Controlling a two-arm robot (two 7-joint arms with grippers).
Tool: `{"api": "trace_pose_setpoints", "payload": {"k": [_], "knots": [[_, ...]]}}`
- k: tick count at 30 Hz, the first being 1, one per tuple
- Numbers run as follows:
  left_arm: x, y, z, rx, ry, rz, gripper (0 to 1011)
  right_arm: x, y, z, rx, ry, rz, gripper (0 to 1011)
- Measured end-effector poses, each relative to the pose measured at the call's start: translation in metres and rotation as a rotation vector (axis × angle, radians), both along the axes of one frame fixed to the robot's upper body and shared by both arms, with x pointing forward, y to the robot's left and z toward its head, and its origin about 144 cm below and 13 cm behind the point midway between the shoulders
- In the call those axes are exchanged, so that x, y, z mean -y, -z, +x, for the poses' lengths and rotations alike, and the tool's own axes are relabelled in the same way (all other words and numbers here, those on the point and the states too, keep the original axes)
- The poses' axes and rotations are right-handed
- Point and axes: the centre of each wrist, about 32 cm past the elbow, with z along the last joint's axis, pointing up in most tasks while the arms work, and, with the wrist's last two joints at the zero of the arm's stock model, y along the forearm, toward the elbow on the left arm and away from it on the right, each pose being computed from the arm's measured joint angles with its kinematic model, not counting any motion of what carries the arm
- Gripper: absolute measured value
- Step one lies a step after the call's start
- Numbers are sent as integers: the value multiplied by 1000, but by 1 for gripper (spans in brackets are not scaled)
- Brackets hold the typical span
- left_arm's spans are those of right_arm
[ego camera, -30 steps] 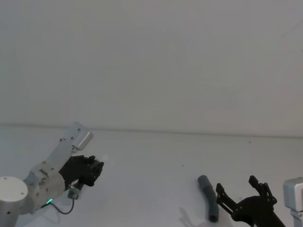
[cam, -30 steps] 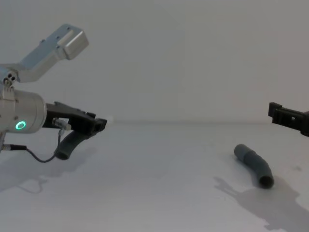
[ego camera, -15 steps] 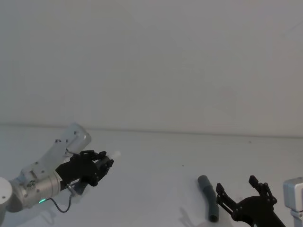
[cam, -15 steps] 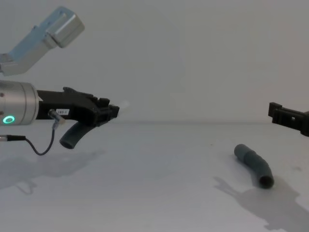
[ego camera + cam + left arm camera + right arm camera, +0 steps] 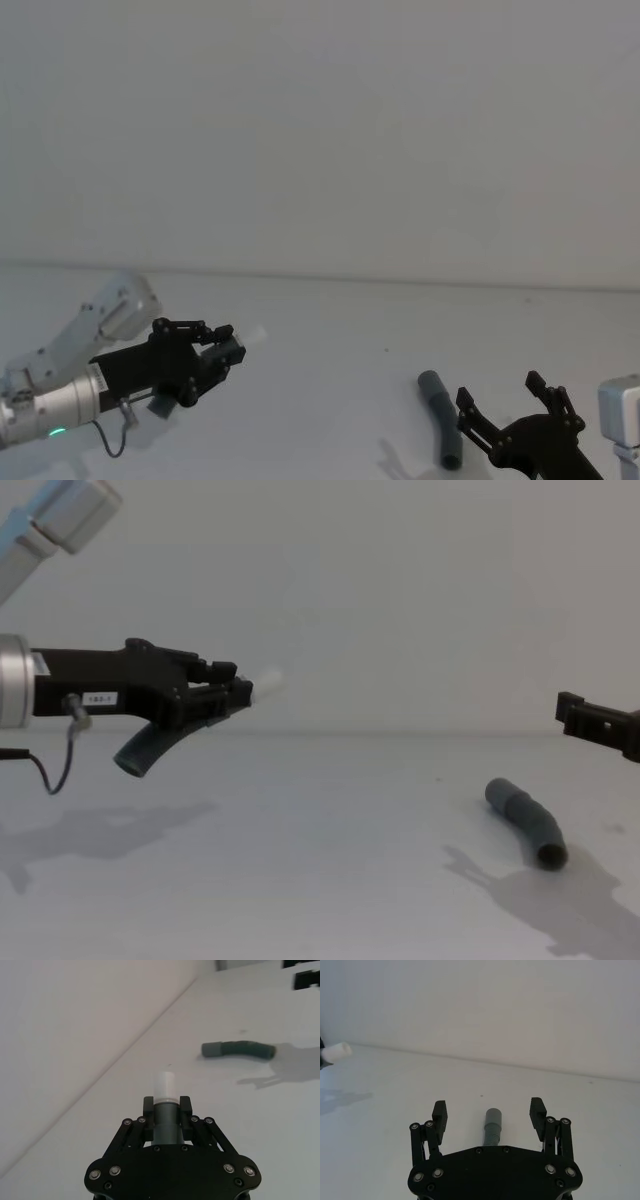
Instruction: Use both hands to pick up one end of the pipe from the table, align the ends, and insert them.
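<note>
Your left gripper (image 5: 235, 692) pinches the ribbed, curved white-tipped pipe piece (image 5: 140, 755) above the table (image 5: 320, 880). Your right gripper (image 5: 499, 390), fingers spread, hovers near the smooth-cuffed grey piece (image 5: 525, 820), which lies on the table.

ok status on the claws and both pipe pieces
Left claw shut on white-tipped piece, held off the table. Right claw open, raised near cuffed piece lying on table. Pieces far apart, not yet aligned.
</note>
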Motion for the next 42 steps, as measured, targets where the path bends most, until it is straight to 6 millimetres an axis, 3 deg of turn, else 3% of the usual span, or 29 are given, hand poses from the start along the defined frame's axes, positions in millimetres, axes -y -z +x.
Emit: {"api": "trace_pose_setpoints", "payload": {"k": [29,42], "knots": [[-15,-5,-1,66,133,2,274,-1,-1,1,0,0,3,1003],[-16,-6,-1,72,142,4,274,-20,-28,15,-38,-14,-13,1003]]}}
